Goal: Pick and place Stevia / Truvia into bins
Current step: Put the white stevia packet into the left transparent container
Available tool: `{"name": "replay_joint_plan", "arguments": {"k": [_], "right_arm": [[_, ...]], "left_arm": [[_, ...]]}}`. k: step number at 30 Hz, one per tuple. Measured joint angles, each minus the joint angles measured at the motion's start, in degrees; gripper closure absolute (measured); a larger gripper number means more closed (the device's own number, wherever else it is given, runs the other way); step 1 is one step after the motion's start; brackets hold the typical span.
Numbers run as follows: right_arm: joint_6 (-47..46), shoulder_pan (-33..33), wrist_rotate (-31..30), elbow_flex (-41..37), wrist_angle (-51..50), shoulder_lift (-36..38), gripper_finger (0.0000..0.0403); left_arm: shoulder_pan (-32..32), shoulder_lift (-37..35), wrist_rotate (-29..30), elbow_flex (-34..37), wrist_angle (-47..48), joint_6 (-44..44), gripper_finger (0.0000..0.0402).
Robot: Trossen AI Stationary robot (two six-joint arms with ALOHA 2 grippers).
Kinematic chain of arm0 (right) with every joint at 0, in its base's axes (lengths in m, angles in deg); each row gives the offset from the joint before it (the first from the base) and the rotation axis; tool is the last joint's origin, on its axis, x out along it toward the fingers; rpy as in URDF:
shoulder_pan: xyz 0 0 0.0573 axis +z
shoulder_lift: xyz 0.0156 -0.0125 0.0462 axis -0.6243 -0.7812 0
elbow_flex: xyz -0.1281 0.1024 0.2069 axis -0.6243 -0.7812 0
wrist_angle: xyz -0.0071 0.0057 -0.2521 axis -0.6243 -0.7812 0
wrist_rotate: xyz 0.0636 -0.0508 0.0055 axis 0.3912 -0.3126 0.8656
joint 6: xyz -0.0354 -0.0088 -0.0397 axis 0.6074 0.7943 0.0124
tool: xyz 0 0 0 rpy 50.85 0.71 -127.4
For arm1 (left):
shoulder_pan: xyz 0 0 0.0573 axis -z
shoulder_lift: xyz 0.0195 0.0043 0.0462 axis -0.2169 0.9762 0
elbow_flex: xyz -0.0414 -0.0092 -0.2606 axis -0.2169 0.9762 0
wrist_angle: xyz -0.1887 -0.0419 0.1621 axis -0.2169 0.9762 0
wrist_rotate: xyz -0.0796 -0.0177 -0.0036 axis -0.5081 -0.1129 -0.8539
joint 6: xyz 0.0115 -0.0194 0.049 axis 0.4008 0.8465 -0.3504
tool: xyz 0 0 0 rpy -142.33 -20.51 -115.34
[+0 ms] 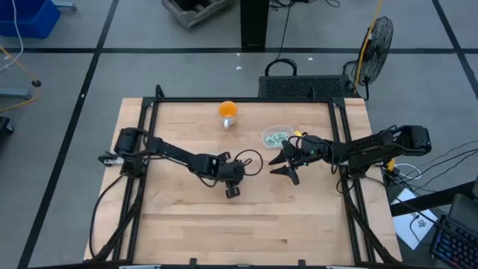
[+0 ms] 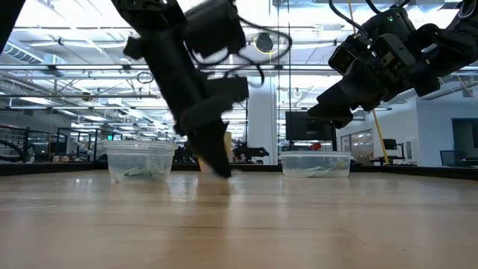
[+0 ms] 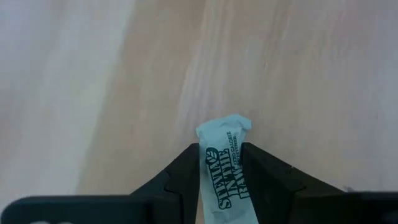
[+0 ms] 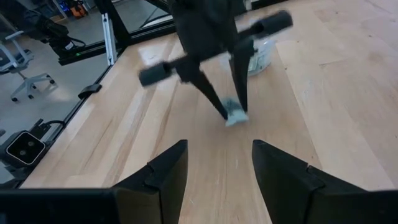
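The sachet's [image 3: 225, 174] lower end is cut off between the left gripper's [image 3: 221, 163] fingers

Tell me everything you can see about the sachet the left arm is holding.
The sachet is a small flat paper packet, pale green-white with dark printed lettering. It stands pinched between the two dark fingers of the left pincer, which is shut on it. Its free end is crumpled and bent over, pointing down toward the wooden table near the middle of the tabletop.
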Motion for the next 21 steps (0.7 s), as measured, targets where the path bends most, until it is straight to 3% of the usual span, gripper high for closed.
{"name": "replay_joint_plan", "arguments": {"k": [3, 7, 16, 21], "right_arm": [[-0.02, 0.0, -0.01, 0.0, -0.01, 0.0, 0.0232], [-0.02, -0.01, 0.0, -0.02, -0.18, 0.0, 0.0232], [-0.02, -0.01, -0.02, -0.02, -1.03, 0.0, 0.0232], [-0.02, -0.01, -0.02, -0.02, -1.45, 0.0, 0.0232]], "left_arm": [[0.0, -2.98, 0.22, -0.26, 1.29, -1.14, 0.028], [0.03, -7.12, 0.97, -0.23, 9.97, -0.45, 0.028], [0.11, -18.13, 2.13, -0.31, 29.74, 8.25, 0.028], [0.53, -20.33, 6.1, -0.2, 36.31, 12.74, 0.028]]}}
